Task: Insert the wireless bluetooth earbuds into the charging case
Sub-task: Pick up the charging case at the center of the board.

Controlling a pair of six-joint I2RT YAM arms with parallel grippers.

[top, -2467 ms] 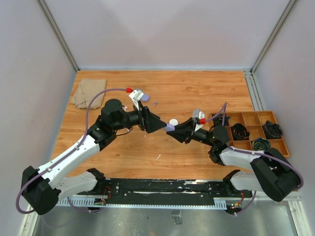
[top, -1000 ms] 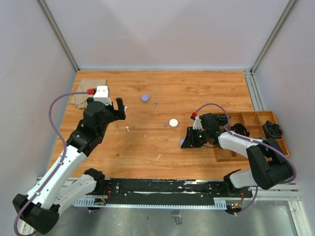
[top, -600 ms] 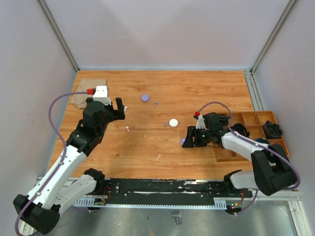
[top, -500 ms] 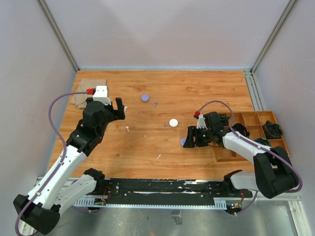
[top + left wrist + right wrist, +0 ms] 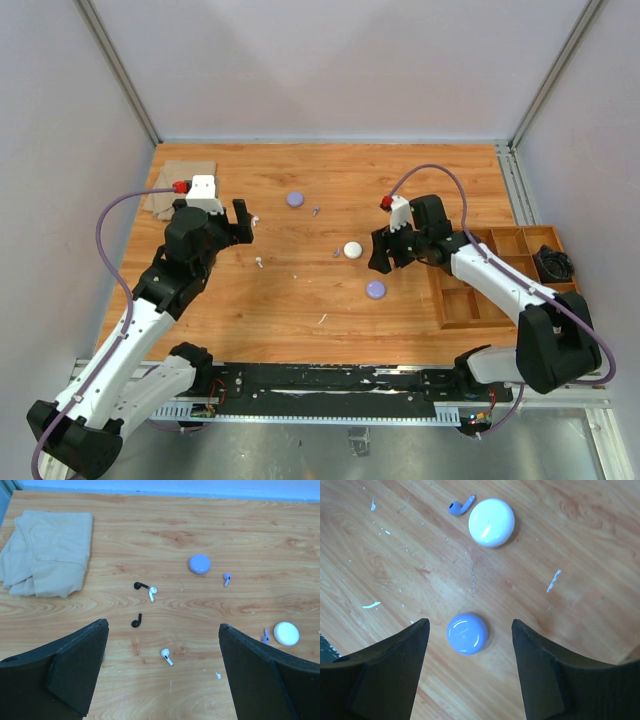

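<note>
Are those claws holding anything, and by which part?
Nothing is held. The left gripper and right gripper are both open and empty; the purple case lies loose below the right one.

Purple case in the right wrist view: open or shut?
Shut. The purple case shows one smooth, closed dome lying flat on the table, with no lid raised and no earbud wells visible.
</note>
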